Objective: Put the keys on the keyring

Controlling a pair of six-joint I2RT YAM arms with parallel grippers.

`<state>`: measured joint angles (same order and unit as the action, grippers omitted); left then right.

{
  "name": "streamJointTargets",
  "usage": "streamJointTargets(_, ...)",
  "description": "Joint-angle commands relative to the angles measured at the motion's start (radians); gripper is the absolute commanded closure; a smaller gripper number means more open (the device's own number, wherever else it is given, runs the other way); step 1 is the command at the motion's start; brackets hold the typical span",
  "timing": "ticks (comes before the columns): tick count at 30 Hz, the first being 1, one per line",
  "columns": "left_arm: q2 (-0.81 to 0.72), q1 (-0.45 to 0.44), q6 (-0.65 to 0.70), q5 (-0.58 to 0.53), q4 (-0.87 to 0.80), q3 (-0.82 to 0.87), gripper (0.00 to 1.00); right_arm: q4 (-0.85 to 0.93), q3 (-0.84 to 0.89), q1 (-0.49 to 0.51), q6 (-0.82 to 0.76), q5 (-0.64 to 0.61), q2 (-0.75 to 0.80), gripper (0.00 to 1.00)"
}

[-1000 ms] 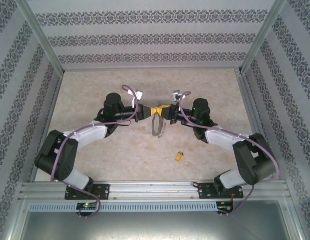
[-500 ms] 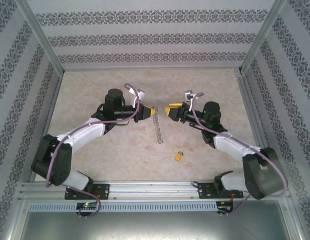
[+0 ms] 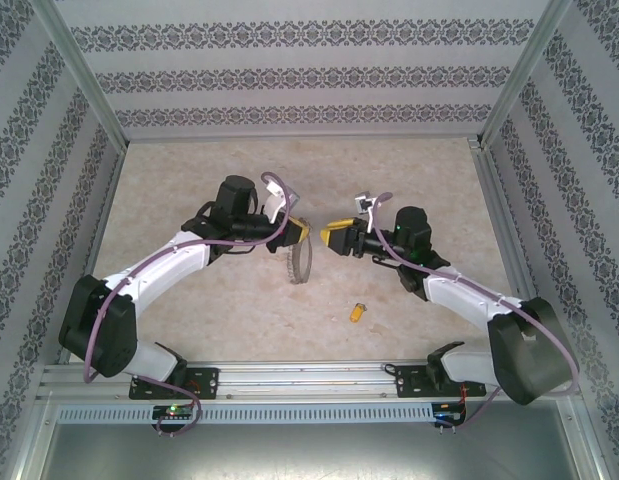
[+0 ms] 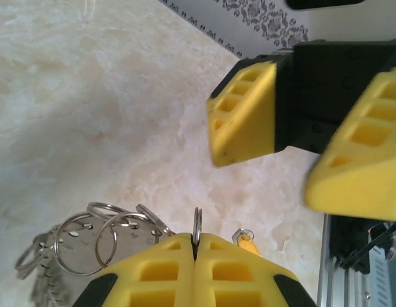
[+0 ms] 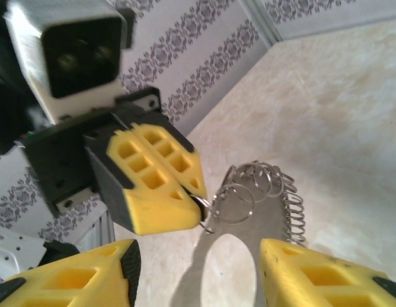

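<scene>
My left gripper is shut on the keyring, a grey metal hoop hanging below its fingers above the table. In the left wrist view the left gripper pinches a thin ring edge, with several small rings bunched to the left. The right wrist view shows the keyring with its wire coil, dangling between the fingers of my right gripper, which is open and touches nothing. In the top view my right gripper faces the left one across a short gap. One yellow-headed key lies on the table, the same key showing past the left fingers.
A beige marble-patterned table is enclosed by patterned walls and aluminium posts. An aluminium rail runs along the near edge by the arm bases. The lone key lies in front of the grippers, toward the right arm.
The right gripper opened off the keyring, pulled away to the right, then came partly back. The left gripper kept its grip and shifted slightly nearer; the hanging keyring turned.
</scene>
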<state>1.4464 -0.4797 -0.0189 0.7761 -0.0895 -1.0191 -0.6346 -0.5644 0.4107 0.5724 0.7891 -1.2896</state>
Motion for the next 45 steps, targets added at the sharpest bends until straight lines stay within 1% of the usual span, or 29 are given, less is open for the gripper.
streamJointTargets(1,-0.017,-0.027,0.112,-0.016,-0.079,-0.056,1.00,-0.009,-0.042,0.011,-0.023,0.041,-0.037,0.53)
streamJointTargets(4,-0.015,-0.036,0.134,-0.011,-0.095,-0.061,1.00,-0.014,-0.058,0.018,-0.022,0.057,-0.068,0.60)
streamJointTargets(7,-0.016,-0.043,0.143,-0.009,-0.096,-0.062,1.00,-0.023,-0.067,0.024,-0.020,0.064,-0.089,0.63)
streamJointTargets(11,-0.011,-0.047,0.149,-0.008,-0.103,-0.070,1.00,-0.027,-0.072,0.029,-0.022,0.073,-0.097,0.65)
streamJointTargets(19,0.000,-0.055,0.151,-0.008,-0.107,-0.081,1.00,-0.018,-0.083,0.036,-0.030,0.101,-0.108,0.73)
streamJointTargets(26,0.010,-0.062,0.151,-0.005,-0.115,-0.084,1.00,-0.021,-0.080,0.042,-0.035,0.105,-0.106,0.74)
streamJointTargets(33,0.020,-0.072,0.151,-0.001,-0.121,-0.089,1.00,-0.022,-0.083,0.043,-0.039,0.111,-0.108,0.86)
streamJointTargets(37,0.028,-0.074,0.151,0.002,-0.131,-0.099,1.00,-0.023,-0.086,0.043,-0.045,0.114,-0.108,1.00)
streamJointTargets(39,0.029,-0.074,0.140,-0.003,-0.128,-0.101,1.00,-0.023,-0.084,0.043,-0.050,0.108,-0.108,1.00)
streamJointTargets(40,0.029,-0.074,0.130,-0.010,-0.125,-0.103,0.99,-0.023,-0.082,0.044,-0.055,0.100,-0.107,1.00)
streamJointTargets(44,0.018,-0.075,0.115,-0.048,-0.141,-0.111,0.82,-0.029,-0.075,0.042,-0.066,0.076,-0.108,1.00)
streamJointTargets(45,0.012,-0.074,0.113,-0.063,-0.142,-0.112,0.77,-0.035,-0.075,0.040,-0.066,0.076,-0.112,1.00)
